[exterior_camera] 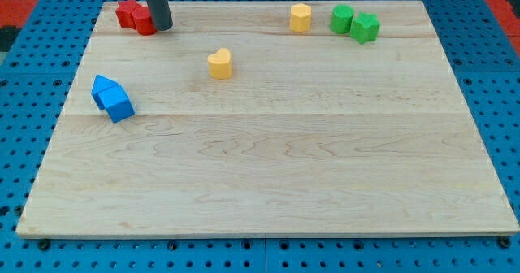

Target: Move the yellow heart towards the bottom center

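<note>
The yellow heart (219,63) lies on the wooden board (268,175), in the upper half, left of centre. My tip (162,27) rests near the view's top left, up and to the left of the heart and well apart from it. The tip touches or nearly touches the right side of two red blocks (136,15).
Two blue blocks (112,98) sit together at the view's left. A yellow hexagonal block (301,18) stands at the view's top, right of centre. A green cylinder (341,19) and a green star-like block (366,28) sit together to its right. The board lies on a blue pegboard.
</note>
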`<state>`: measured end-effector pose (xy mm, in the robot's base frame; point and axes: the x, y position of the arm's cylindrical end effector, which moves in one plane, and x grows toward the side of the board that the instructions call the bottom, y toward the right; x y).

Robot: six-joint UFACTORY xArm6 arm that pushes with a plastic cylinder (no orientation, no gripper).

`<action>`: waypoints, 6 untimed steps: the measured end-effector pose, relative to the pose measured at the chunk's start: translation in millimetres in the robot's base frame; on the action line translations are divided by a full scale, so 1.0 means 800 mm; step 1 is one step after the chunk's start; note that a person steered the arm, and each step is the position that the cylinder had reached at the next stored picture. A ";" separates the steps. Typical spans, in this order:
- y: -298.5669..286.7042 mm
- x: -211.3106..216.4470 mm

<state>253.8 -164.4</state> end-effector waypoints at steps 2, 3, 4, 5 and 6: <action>0.032 0.000; 0.038 0.018; 0.054 0.070; 0.132 0.093; 0.167 0.115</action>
